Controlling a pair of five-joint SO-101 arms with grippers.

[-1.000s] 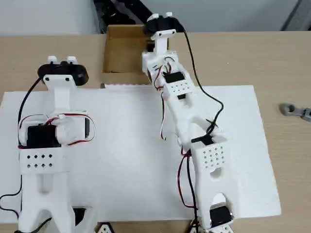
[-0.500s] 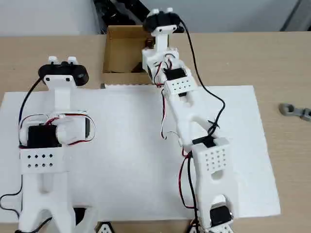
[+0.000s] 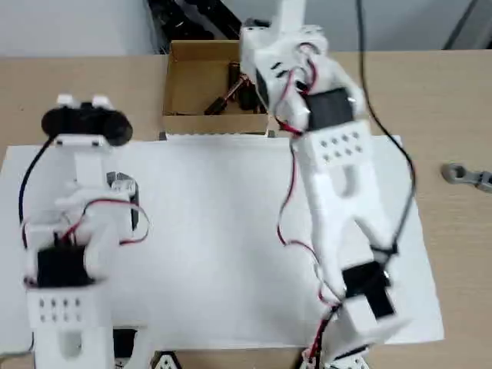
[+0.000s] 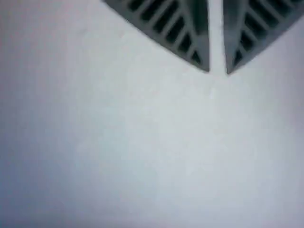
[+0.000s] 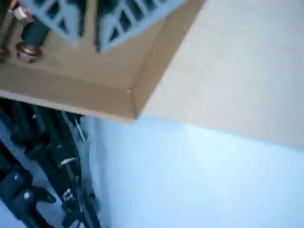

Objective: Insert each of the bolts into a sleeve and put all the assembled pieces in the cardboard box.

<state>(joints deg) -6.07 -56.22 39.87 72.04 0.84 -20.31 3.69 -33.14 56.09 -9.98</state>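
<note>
The cardboard box (image 3: 178, 92) stands at the table's far edge, and dark sleeves with copper-coloured bolts (image 3: 231, 91) lie inside it. In the right wrist view my right gripper (image 5: 90, 42) hangs shut and empty just above the box's corner (image 5: 133, 97), beside an assembled piece (image 5: 29, 37). From above, the right arm (image 3: 330, 154) rises steeply over the box's right side. My left gripper (image 4: 217, 71) is shut on nothing, close over the white foam board (image 4: 142, 152). In the high view it (image 3: 119, 184) sits at the board's left.
The white foam board (image 3: 215, 238) covers most of the wooden table. A metal tool (image 3: 465, 175) lies on the bare wood at the far right. Dark cables and equipment (image 5: 42, 166) hang beyond the table's far edge behind the box.
The right arm has lifted up and back from the box, uncovering the pieces inside. The left arm has also shifted, its wrist rising a little over the board.
</note>
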